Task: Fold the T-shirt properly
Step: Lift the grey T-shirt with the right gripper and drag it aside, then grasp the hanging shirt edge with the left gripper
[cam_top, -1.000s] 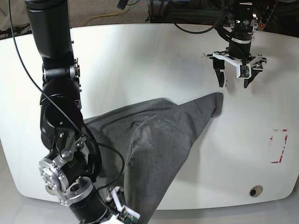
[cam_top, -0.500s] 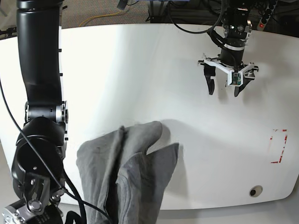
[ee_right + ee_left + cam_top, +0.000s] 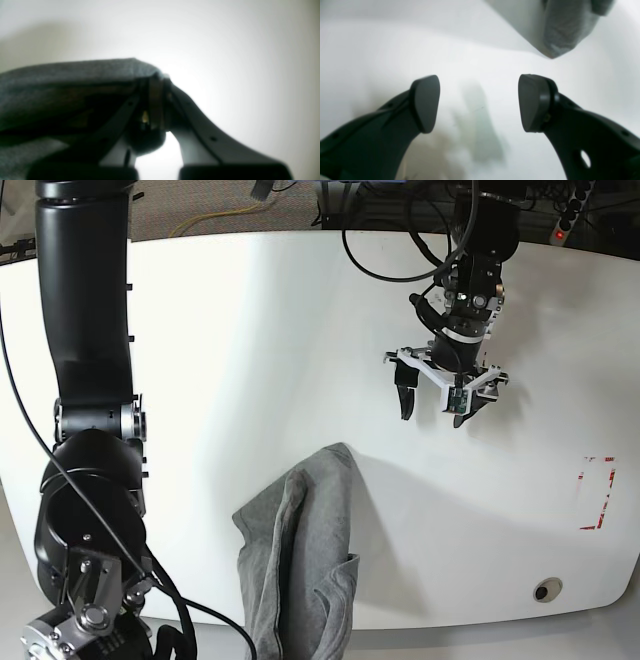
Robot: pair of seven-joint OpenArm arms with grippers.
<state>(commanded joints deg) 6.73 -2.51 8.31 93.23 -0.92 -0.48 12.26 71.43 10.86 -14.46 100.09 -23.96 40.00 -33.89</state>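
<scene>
The heather-grey T-shirt [image 3: 300,565] is bunched into a narrow, crumpled strip at the table's front edge. Its tip points toward the table's middle and its lower part runs out of the base view. In the right wrist view my right gripper [image 3: 156,100] is shut on a fold of the T-shirt [image 3: 62,75]. This gripper is out of the base view. My left gripper [image 3: 432,408] is open and empty over bare table, up and to the right of the shirt's tip. In the left wrist view it [image 3: 480,103] stands wide open, with the T-shirt [image 3: 565,27] far ahead.
The white table [image 3: 250,350] has a red-marked rectangle [image 3: 597,492] at the right edge and a round hole [image 3: 546,589] near the front right corner. The right arm's black column [image 3: 85,330] stands at the left. Cables [image 3: 230,215] lie behind the table.
The T-shirt has been pulled toward the front edge and has gathered from a spread shape into a narrow bunch. My left gripper has moved forward and left toward the shirt, staying open.
</scene>
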